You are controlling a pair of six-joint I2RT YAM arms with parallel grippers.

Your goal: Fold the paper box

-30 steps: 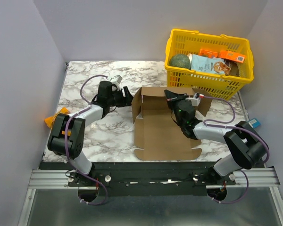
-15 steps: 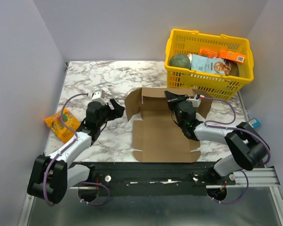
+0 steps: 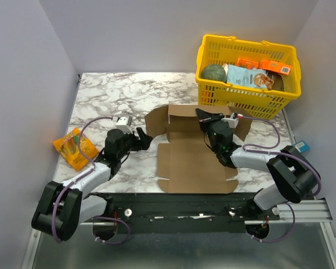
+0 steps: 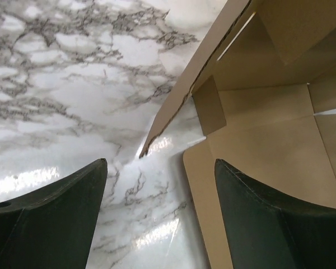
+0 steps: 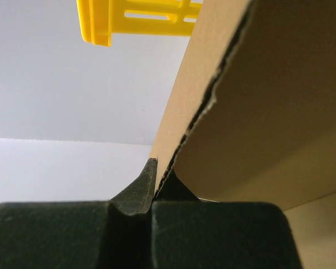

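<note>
The right gripper pinches a raised rear flap of the paper box, and the cardboard hides one of its fingers. The left gripper is spread just left of the box, over the marble table. The box lies mostly flat between the arms. Pale walls enclose the table. Behind and to the right of the box, a yellow basket holds a round green item and packets.

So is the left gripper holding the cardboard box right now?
No, the left gripper is wide open over the table, with the cardboard box lying just ahead of its fingers, untouched.
</note>
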